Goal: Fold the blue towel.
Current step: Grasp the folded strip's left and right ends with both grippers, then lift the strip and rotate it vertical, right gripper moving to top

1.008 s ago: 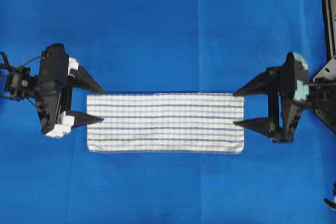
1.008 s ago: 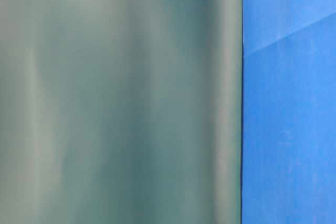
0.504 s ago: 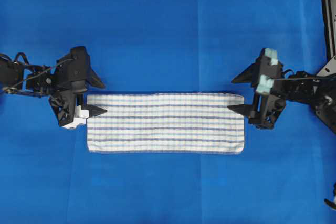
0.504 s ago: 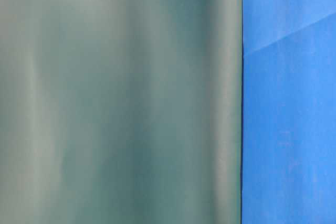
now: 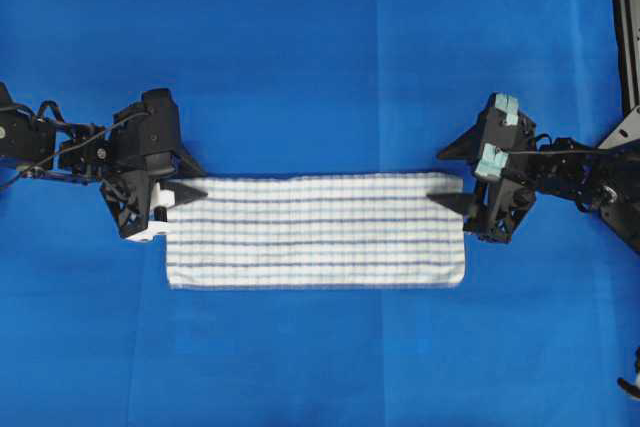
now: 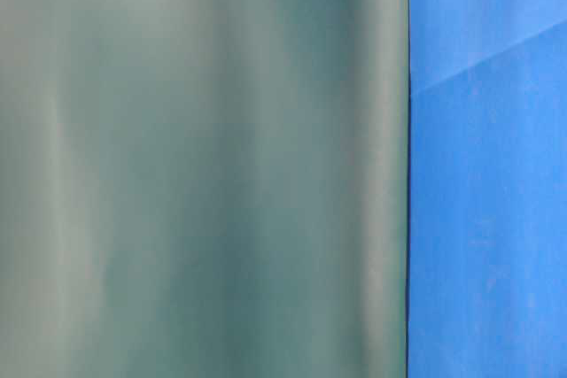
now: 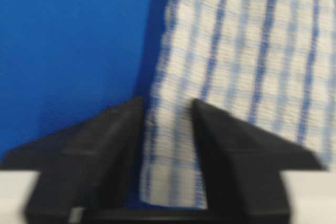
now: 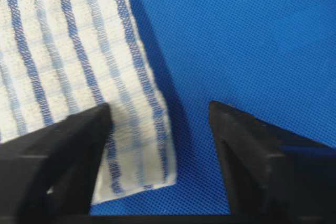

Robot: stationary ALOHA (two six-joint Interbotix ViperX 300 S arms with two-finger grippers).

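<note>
The blue towel [image 5: 315, 232] is a white cloth with thin blue stripes. It lies flat as a long folded strip on the blue sheet [image 5: 300, 47]. My left gripper [image 5: 190, 187] is at its upper left corner. In the left wrist view the gripper [image 7: 168, 103] is narrowly open, with the towel's corner [image 7: 178, 171] between the jaws. My right gripper [image 5: 438, 177] is at the upper right corner. In the right wrist view it [image 8: 160, 106] is wide open, with the towel corner [image 8: 136, 150] next to one jaw.
A black frame [image 5: 625, 27] runs down the right edge of the overhead view. The table-level view is mostly filled by a blurred grey-green surface [image 6: 204, 165], with only blue sheet [image 6: 487, 219] beside it.
Both grippers came down and inward onto the towel's upper corners. The left jaws have narrowed around their corner. The right jaws are also less wide.
</note>
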